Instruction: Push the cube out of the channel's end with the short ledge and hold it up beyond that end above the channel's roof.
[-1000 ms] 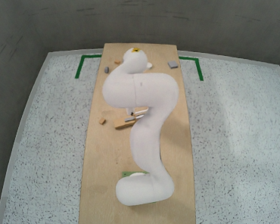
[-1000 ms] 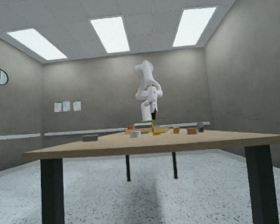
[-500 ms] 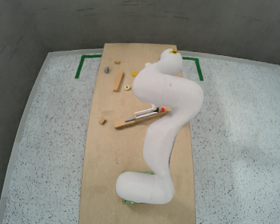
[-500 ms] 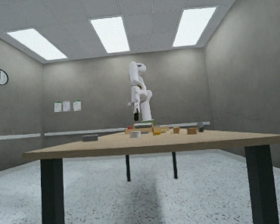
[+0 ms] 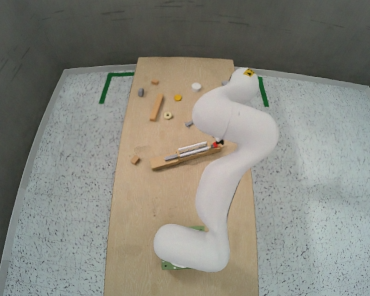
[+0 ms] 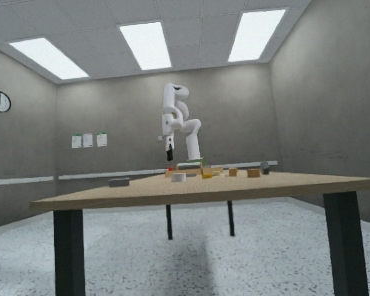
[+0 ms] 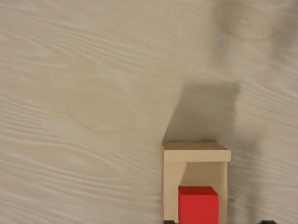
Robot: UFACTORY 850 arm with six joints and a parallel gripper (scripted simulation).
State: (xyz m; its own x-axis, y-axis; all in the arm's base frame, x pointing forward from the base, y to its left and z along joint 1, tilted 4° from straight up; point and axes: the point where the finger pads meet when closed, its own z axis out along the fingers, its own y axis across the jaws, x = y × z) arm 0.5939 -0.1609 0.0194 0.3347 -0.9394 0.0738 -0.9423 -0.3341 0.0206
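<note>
In the wrist view the red cube (image 7: 198, 204) sits on the short ledge (image 7: 196, 172) just inside its raised lip, under the half-open, empty gripper (image 7: 217, 221); it looks stiff, light and smooth, best pinched across two opposite flat faces. Only the top view shows the grey push rod (image 5: 180, 155) lying in the channel (image 5: 193, 148); the exterior view shows height above the table (image 6: 138, 192).

You see a pale, matt wooden table top (image 7: 90, 100) with flowing grain, a smooth light-wood channel (image 7: 196, 151), a plain matt red cube (image 7: 198, 204), a smooth white plastic-looking arm (image 5: 228, 165), and a speckled, rough-looking floor (image 5: 63, 200).
</note>
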